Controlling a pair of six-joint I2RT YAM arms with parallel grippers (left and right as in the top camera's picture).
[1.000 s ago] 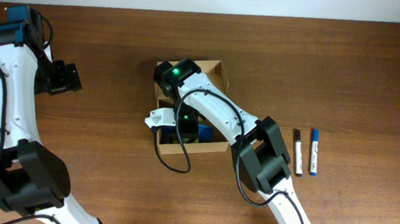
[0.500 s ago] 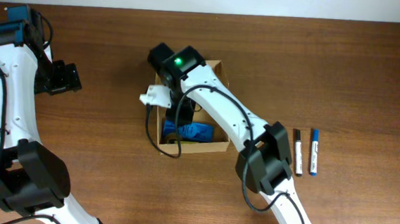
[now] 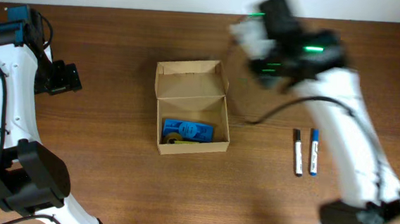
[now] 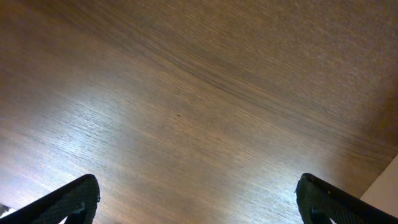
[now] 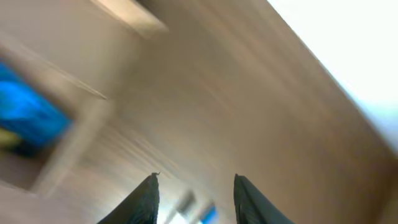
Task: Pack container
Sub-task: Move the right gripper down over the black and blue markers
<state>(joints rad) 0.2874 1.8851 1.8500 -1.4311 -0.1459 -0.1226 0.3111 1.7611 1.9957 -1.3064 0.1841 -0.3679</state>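
Two pens, a black-capped marker (image 3: 298, 152) and a blue-capped marker (image 3: 314, 152), lie unpacked near the right edge while the open cardboard box (image 3: 191, 82) at mid-table holds a blue object (image 3: 188, 130), so we judge packing partly done, with left gripper (image 4: 199, 199) and right gripper (image 5: 196, 186) both spread apart and empty.

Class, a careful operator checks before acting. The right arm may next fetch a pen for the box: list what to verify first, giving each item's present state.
1. Lid of the container open: ok.
2. Space left beside the blue item inside: looks ok.
3. Black-capped pen and blue-capped pen lying uncovered on the table: ok.
4. Right jaws apart, nothing between them: ok.
5. Right arm steady: not ok, blurred in both its views.
6. Left jaws apart over bare wood, away from the container: ok.
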